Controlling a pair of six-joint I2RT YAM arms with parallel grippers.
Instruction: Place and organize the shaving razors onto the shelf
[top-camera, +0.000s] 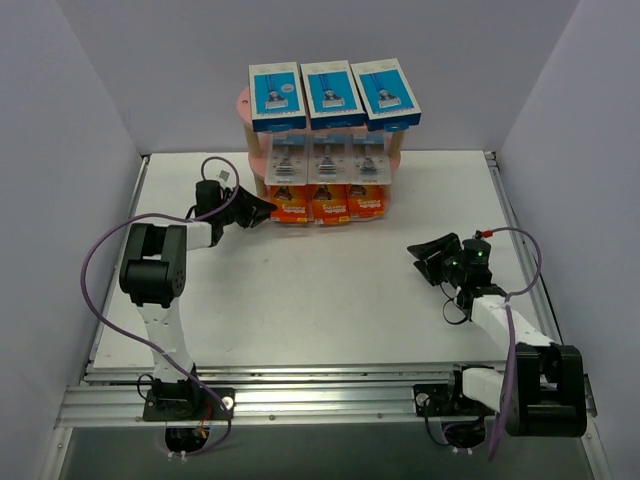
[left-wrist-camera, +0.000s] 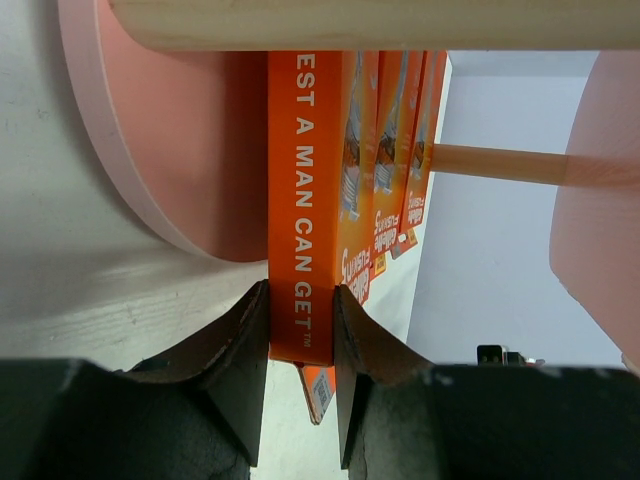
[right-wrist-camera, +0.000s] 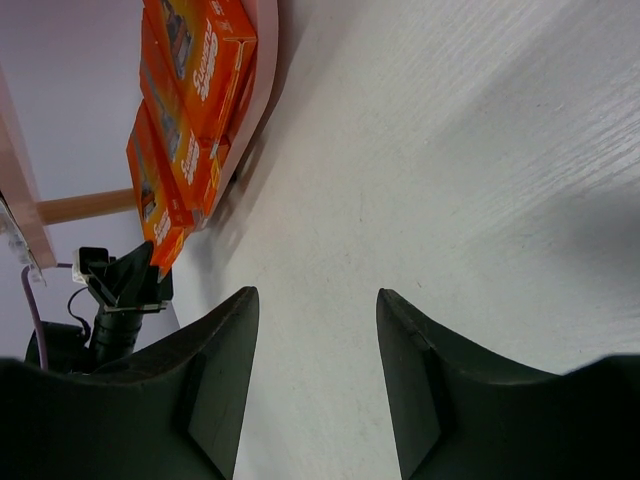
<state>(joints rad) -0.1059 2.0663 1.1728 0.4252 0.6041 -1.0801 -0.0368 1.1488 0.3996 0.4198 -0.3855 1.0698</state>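
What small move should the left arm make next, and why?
Probably open the left gripper and let go. Its fingers clamp the leftmost orange pack, which already stands on the bottom board of the shelf, in line with the other two orange packs. Every tier appears to hold three packs, so nothing seems left to place.

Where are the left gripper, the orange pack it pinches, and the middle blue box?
left gripper (left-wrist-camera: 300, 300), left wrist view, midway between its fingertips.
orange pack (left-wrist-camera: 305, 180), left wrist view, on its lettered narrow edge.
middle blue box (top-camera: 331, 93), top external view, on its front face.
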